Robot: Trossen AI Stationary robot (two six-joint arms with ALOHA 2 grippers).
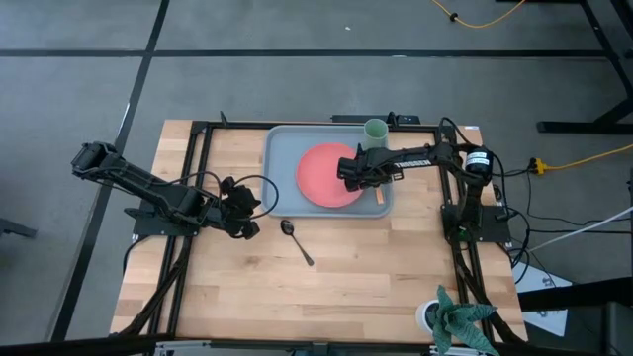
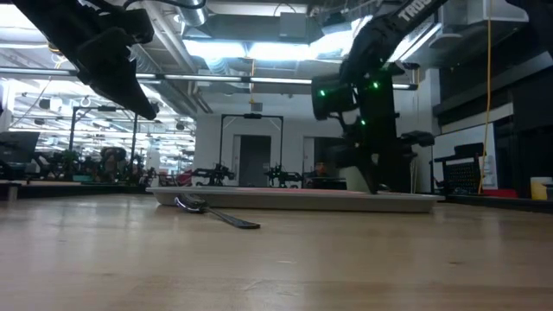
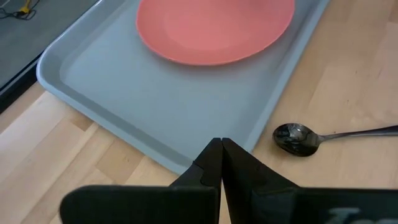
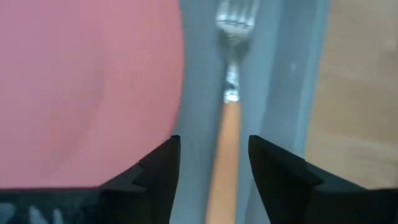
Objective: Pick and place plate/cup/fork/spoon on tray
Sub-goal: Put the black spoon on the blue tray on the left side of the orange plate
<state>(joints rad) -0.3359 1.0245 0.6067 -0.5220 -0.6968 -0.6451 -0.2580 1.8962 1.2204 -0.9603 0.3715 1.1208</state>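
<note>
Beside plate (image 4: 87, 87), fork (image 4: 227, 118) on tray (image 4: 283, 93)

Two dark, jointed arms with black cables, green lights, and wedge-shaped black fingers (image 4: 283, 177).

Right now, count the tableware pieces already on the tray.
3. The plate lies mid-tray, the cup stands at its far right corner, the fork lies between plate and right rim. The spoon remains on the table.
</note>
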